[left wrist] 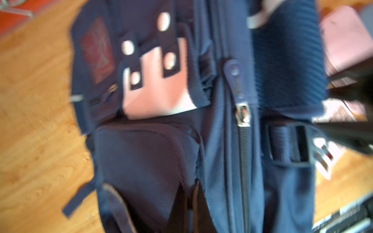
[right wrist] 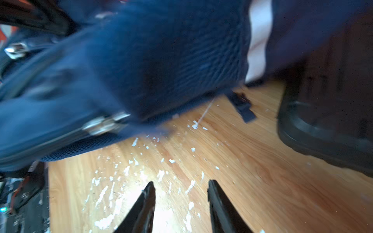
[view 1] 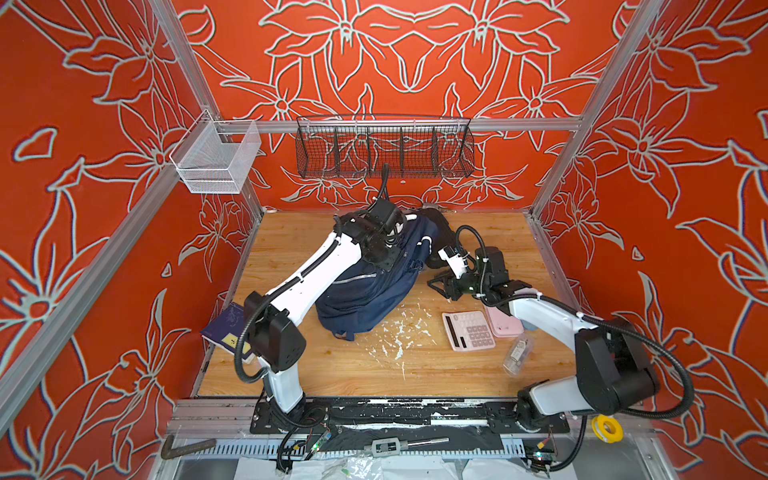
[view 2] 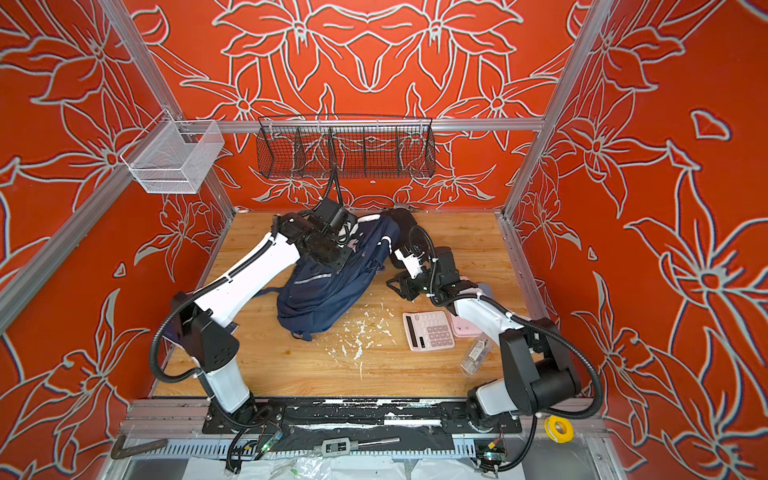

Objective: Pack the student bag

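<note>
Only close-up: student bag point(left wrist: 222, 161) zipper pull point(left wrist: 235, 78)

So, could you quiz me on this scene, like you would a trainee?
1. True or false: the pink calculator lies inside the student bag.
2. The right gripper is: A) shut on a strap, B) open above the table, C) holding the calculator.
3. Which arm reaches across the bag?
Key: 1 false, it lies on the table; 2 B; 3 the left arm.
</note>
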`<act>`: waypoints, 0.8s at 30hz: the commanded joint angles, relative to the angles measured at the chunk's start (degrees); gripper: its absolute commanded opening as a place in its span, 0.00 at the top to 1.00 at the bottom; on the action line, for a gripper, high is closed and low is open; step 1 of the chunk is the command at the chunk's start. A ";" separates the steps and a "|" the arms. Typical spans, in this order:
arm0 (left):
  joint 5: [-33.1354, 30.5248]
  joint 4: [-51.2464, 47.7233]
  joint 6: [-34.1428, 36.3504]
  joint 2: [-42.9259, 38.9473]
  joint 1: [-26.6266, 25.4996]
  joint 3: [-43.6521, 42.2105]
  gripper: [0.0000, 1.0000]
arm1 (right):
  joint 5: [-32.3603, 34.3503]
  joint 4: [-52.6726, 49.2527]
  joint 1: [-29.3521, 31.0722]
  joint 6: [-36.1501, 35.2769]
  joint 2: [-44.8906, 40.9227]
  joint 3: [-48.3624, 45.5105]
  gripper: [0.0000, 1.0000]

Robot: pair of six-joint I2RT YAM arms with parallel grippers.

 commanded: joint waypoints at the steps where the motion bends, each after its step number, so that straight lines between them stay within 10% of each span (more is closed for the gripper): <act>1: 2.11 4.61 7.49 -3.24 1.29 -1.07 1.00 | -10.02 9.19 0.11 2.94 2.19 0.21 0.57; 13: 2.95 2.70 5.58 -0.40 2.06 5.92 1.00 | -13.54 16.03 2.47 -6.17 -3.82 -9.17 0.60; 24: 4.24 2.99 5.05 -0.02 2.06 7.14 1.00 | -0.77 27.81 7.35 -5.55 -6.13 -13.51 0.59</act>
